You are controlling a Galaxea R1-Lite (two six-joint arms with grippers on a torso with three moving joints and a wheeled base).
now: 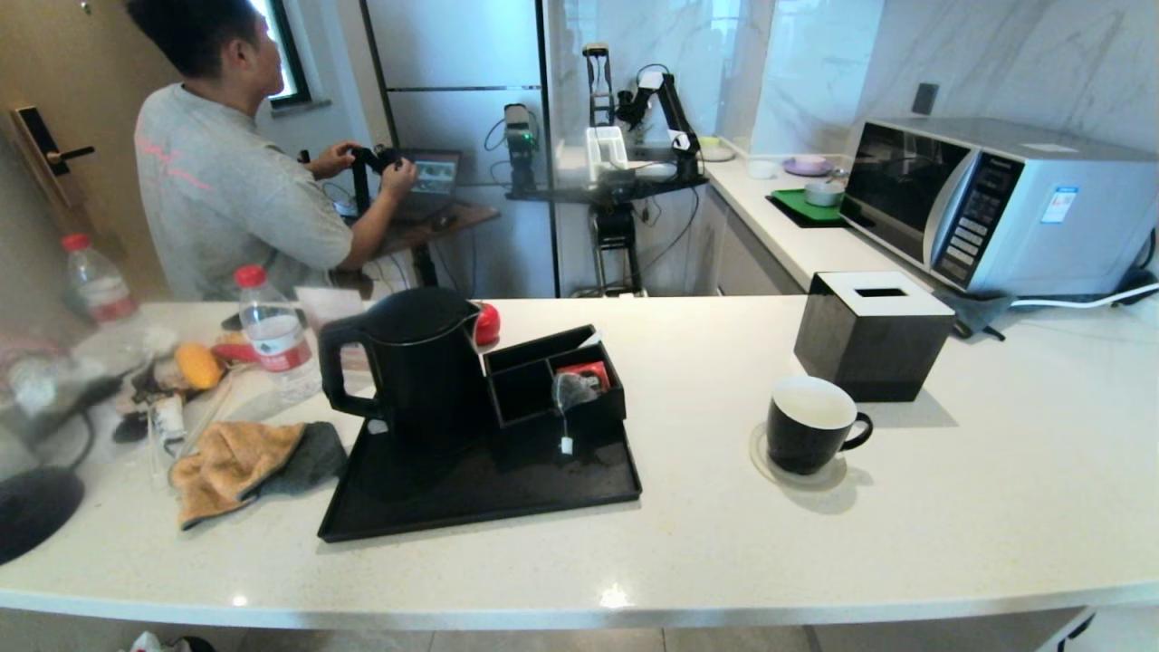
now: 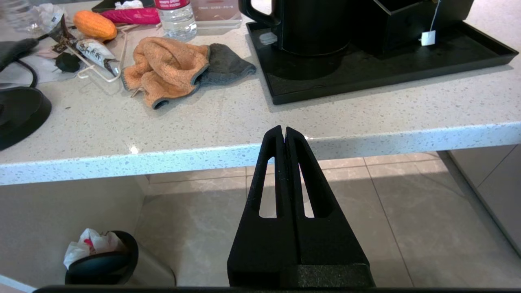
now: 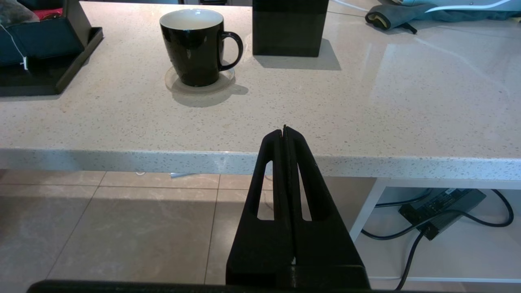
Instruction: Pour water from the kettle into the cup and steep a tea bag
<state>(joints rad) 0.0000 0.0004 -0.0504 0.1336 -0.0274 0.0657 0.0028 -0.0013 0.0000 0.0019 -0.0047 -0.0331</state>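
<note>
The kettle stands upright on the left tray, handle leftward, spout right. The cup sits to its right, handle rightward. Left gripper and right gripper point forward in front of the bench edge, jaws pressed together.

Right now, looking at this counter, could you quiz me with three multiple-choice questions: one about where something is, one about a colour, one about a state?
1. Where does the kettle stand?
A. on the black tray
B. on the microwave
C. on the floor

2. What colour is the inside of the cup?
A. red
B. white
C. green

3. How are the fingers of the left gripper and the right gripper?
A. both wide open
B. one holds the cup
C. both shut and empty

Answers:
1 A, its base sits on the tray beside the compartment box.
2 B, the black mug shows a white interior.
3 C, each wrist view shows the fingers pressed together before the counter edge, holding nothing.
</note>
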